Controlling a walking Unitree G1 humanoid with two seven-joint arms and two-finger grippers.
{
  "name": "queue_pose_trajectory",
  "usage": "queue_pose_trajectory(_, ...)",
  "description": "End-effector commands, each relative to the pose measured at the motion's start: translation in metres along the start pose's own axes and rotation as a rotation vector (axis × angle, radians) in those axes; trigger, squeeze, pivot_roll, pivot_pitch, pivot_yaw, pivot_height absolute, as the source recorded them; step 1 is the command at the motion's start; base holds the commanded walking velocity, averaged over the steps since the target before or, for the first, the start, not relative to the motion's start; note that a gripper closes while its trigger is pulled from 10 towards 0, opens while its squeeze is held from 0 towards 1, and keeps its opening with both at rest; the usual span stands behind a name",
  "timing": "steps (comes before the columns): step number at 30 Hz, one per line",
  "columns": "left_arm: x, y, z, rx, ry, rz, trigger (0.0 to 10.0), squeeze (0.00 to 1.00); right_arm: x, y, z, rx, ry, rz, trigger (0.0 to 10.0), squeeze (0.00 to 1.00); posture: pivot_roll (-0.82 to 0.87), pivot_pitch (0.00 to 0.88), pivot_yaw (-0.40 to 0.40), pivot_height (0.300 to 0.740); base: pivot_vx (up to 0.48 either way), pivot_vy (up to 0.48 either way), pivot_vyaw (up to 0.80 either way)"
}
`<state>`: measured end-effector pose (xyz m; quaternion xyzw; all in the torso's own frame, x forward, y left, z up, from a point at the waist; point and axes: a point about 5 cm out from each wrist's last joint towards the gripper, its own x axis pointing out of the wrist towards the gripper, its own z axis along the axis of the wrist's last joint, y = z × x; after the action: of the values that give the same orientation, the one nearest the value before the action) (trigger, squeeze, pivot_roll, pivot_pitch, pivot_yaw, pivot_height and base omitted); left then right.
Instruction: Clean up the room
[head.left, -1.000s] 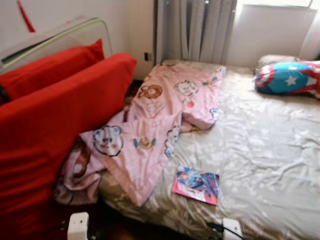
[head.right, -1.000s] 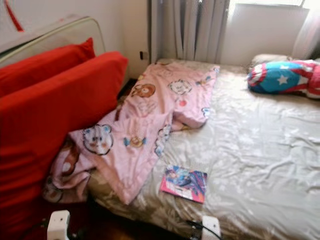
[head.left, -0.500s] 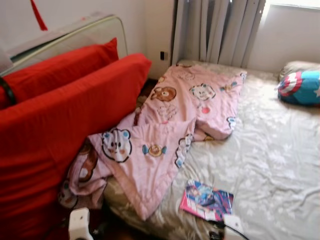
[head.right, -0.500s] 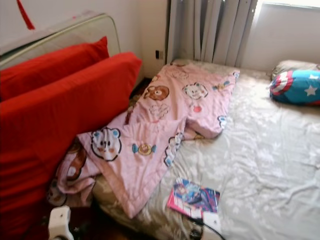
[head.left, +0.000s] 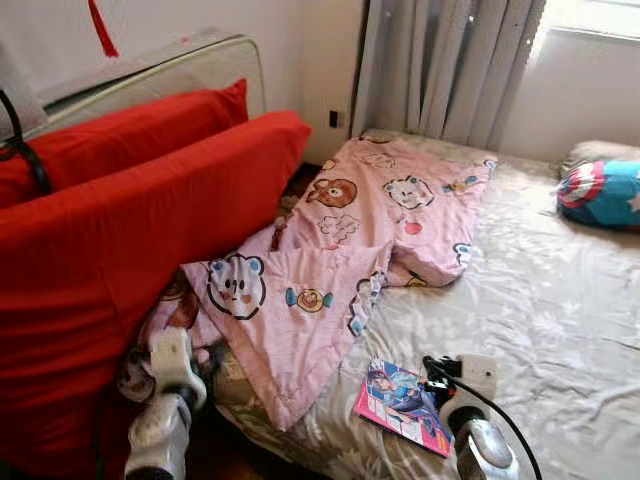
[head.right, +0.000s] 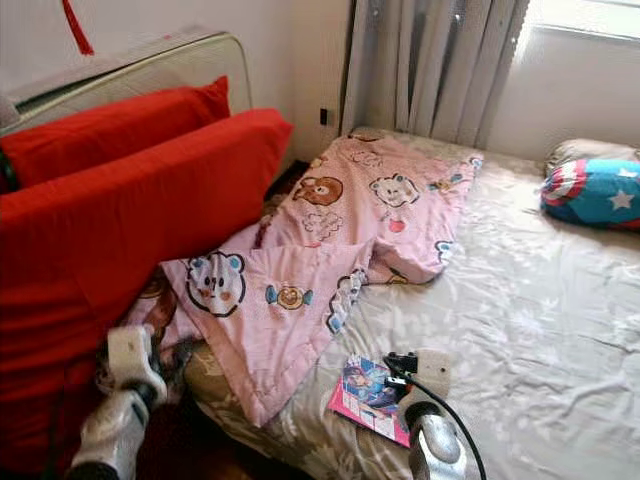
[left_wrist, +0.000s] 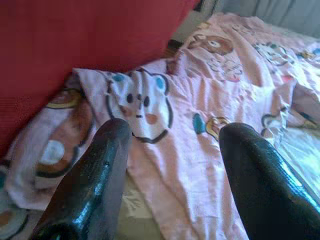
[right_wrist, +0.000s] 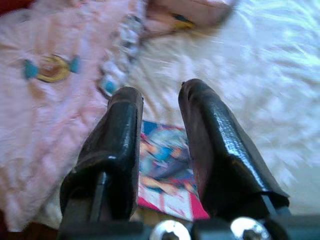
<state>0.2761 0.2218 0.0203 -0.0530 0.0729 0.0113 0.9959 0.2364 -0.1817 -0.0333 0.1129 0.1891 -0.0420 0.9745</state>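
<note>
Where a second ago only the wrists showed at the frame's foot, both arms have now risen over the bed's (head.left: 560, 320) near edge. Right tool (right_wrist: 160, 95), fingers slightly apart, hangs just above the magazine (head.left: 405, 405) lying flat on the sheet, likely first pick. Left tool (left_wrist: 172, 132), fingers wide apart, faces the rumpled pink blanket (head.left: 330, 270) beside the red cushions (head.left: 130, 230). Farther off, star pillow (head.left: 603, 192). No containers visible.

Count on inspection: two red cushions (head.left: 130, 230), one pink cartoon-print blanket (head.left: 340, 260), one magazine (head.left: 403, 405), one star-patterned pillow (head.left: 603, 193), one bed (head.left: 560, 310), one curtain (head.left: 450, 65).
</note>
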Motion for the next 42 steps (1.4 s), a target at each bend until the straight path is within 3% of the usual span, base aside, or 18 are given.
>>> queue_pose_trajectory(1, -0.006, -0.003, -0.006, -0.007, 0.002, -0.017, 10.0, 0.00, -0.001, -0.003, 0.005, 0.016, -0.046, -0.026, 10.0, 0.00, 0.00, 0.000, -0.032, 0.740, 0.000, 0.000, 0.00)
queue_pose_trajectory(8, -0.009, -0.004, -0.001, -0.026, -0.033, -0.015, 10.0, 0.00, -0.008, -0.010, -0.002, -0.015, -0.030, -0.059, 10.0, 0.00, -0.01, 0.000, -0.019, 0.731, 0.000, 0.000, 0.00)
queue_pose_trajectory(16, -0.007, 0.001, 0.003, -0.041, -0.034, 0.014, 10.0, 0.00, -0.006, -0.015, 0.006, -0.030, -0.068, -0.071, 10.0, 0.00, -0.01, 0.000, -0.021, 0.672, 0.000, 0.000, 0.00)
queue_pose_trajectory(21, -0.007, 0.002, 0.005, -0.043, -0.035, 0.012, 10.0, 0.00, -0.004, -0.014, 0.009, -0.025, -0.079, -0.068, 10.0, 0.00, -0.01, 0.000, -0.024, 0.672, 0.000, 0.000, 0.00)
queue_pose_trajectory(22, -0.008, 0.002, 0.004, -0.043, -0.035, 0.010, 10.0, 0.00, -0.003, -0.011, 0.009, -0.024, -0.071, -0.054, 10.0, 0.33, -0.01, 0.000, -0.025, 0.672, 0.000, 0.000, 0.00)
queue_pose_trajectory(23, -0.008, 0.002, 0.004, -0.043, -0.034, 0.009, 10.0, 0.00, -0.003, -0.010, 0.009, -0.018, -0.073, -0.047, 10.0, 0.84, -0.01, 0.000, -0.026, 0.672, 0.000, 0.000, 0.00)
queue_pose_trajectory(24, -0.008, 0.002, 0.004, -0.043, -0.034, 0.008, 10.0, 0.00, -0.003, -0.010, 0.009, -0.016, -0.074, -0.046, 10.0, 0.84, -0.01, 0.000, -0.026, 0.672, 0.000, 0.000, 0.00)
queue_pose_trajectory(25, -0.009, 0.001, 0.004, -0.043, -0.031, 0.007, 10.0, 0.00, -0.003, -0.009, 0.008, -0.003, -0.078, -0.040, 10.0, 1.00, 0.00, 0.000, -0.025, 0.672, 0.000, 0.000, 0.00)
queue_pose_trajectory(28, -0.009, 0.002, 0.003, -0.044, -0.029, 0.007, 10.0, 0.00, -0.003, -0.008, 0.007, -0.014, -0.064, -0.032, 10.0, 1.00, 0.00, 0.000, -0.025, 0.672, 0.000, 0.000, 0.00)
queue_pose_trajectory(29, -0.009, 0.001, 0.003, -0.044, -0.026, 0.008, 10.0, 0.00, -0.003, -0.007, 0.005, -0.023, -0.050, -0.031, 10.0, 0.00, 0.00, 0.000, -0.025, 0.672, 0.000, 0.000, 0.00)
queue_pose_trajectory(42, -0.010, 0.001, 0.003, -0.039, -0.017, 0.002, 10.0, 0.00, -0.001, 0.000, -0.002, -0.031, 0.011, -0.011, 10.0, 0.00, 0.00, 0.000, -0.018, 0.657, 0.000, 0.000, 0.00)
